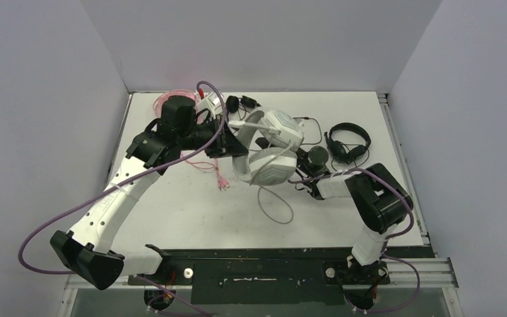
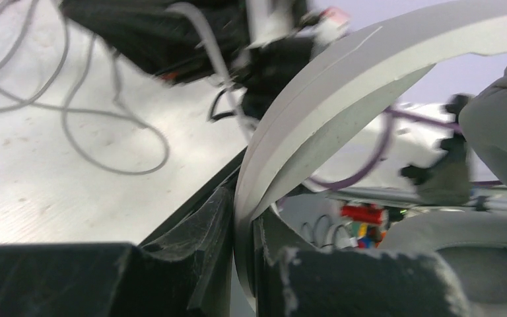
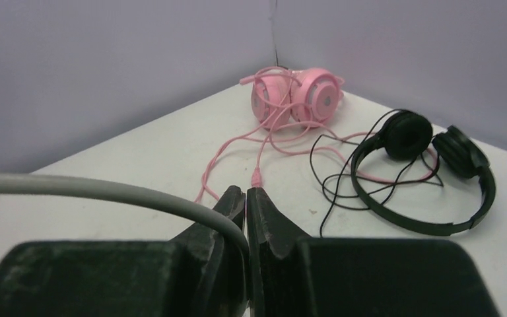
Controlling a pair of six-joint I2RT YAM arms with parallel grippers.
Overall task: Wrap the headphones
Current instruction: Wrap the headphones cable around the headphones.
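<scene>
The bulky white-grey headphones (image 1: 274,146) are held up over the table's middle. My left gripper (image 1: 236,144) is shut on their headband (image 2: 343,86), which passes between the jaws of that gripper (image 2: 245,210). Their grey cable (image 1: 274,206) loops on the table, and the grey cable (image 3: 105,188) bends down between the jaws of my right gripper (image 3: 245,193), shut on it. This right gripper (image 1: 302,179) reaches in under the ear cups. The pink headphones (image 3: 297,96) lie in the far left corner. One thin black pair (image 3: 429,172) lies near them, another black pair (image 1: 348,142) at the right.
The pink cable (image 1: 219,177) trails across the table under the left arm. Grey walls close the table at the back and both sides. A dark rail (image 1: 264,254) runs along the near edge by the arm bases.
</scene>
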